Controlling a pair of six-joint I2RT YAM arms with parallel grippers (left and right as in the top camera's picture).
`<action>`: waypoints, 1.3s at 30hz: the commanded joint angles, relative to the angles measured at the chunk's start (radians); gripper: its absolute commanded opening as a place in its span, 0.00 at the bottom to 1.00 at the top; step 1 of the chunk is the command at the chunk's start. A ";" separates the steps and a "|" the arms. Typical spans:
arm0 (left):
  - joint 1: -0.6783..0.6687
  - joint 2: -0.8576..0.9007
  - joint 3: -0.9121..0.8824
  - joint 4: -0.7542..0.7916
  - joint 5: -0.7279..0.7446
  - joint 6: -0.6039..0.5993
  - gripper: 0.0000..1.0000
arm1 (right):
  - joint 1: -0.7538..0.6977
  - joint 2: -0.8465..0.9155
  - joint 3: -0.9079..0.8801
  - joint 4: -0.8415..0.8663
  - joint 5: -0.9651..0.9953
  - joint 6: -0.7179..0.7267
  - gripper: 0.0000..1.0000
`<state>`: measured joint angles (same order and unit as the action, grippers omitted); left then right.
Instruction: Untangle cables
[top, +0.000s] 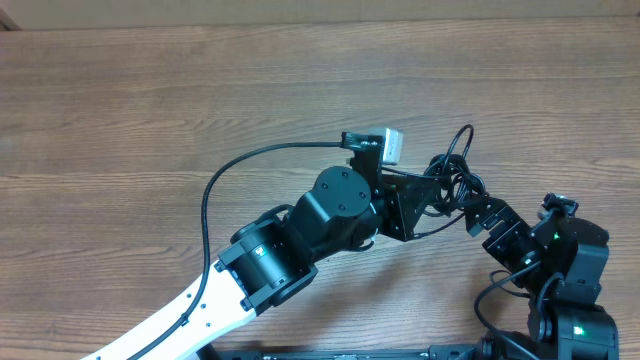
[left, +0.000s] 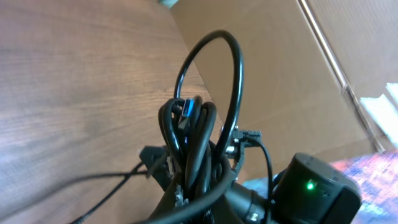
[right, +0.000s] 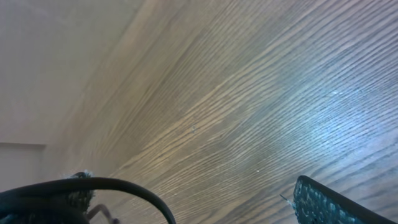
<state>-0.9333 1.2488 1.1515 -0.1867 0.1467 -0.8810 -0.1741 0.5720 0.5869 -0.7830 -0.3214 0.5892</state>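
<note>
The cables (top: 456, 176) form a knotted black bundle right of the table's middle, with one loop (top: 462, 140) sticking out toward the far side. My left gripper (top: 436, 192) is shut on this bundle. In the left wrist view the cables (left: 198, 134) rise thick from the jaws, a blue plug (left: 180, 116) is tucked among them, and the left gripper (left: 200, 200) is mostly hidden behind them. My right gripper (top: 484, 214) stands open just right of the knot. Across the right gripper (right: 186, 185), a black cable strand (right: 127, 185) passes near its left finger; the right pad (right: 323, 204) is bare.
The left arm's own black cable (top: 215, 180) arcs over the wooden table (top: 120, 110) to the white wrist camera (top: 392, 145). The right arm's body (top: 572, 255), with a green light, sits at the near right edge. A thin strand (left: 102, 182) trails over the wood.
</note>
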 joint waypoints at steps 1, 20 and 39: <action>0.024 -0.036 0.029 0.058 -0.027 0.214 0.04 | -0.006 0.009 -0.010 -0.034 0.111 -0.024 1.00; 0.024 -0.036 0.029 -0.022 -0.027 0.706 0.04 | -0.006 0.009 -0.010 -0.106 -0.322 -0.328 1.00; 0.205 -0.060 0.029 -0.233 0.562 0.792 0.04 | -0.006 0.009 -0.008 0.253 -0.783 -0.485 0.99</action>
<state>-0.7300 1.2156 1.1530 -0.4076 0.5411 -0.1230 -0.1761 0.5827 0.5785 -0.5705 -1.0267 0.1116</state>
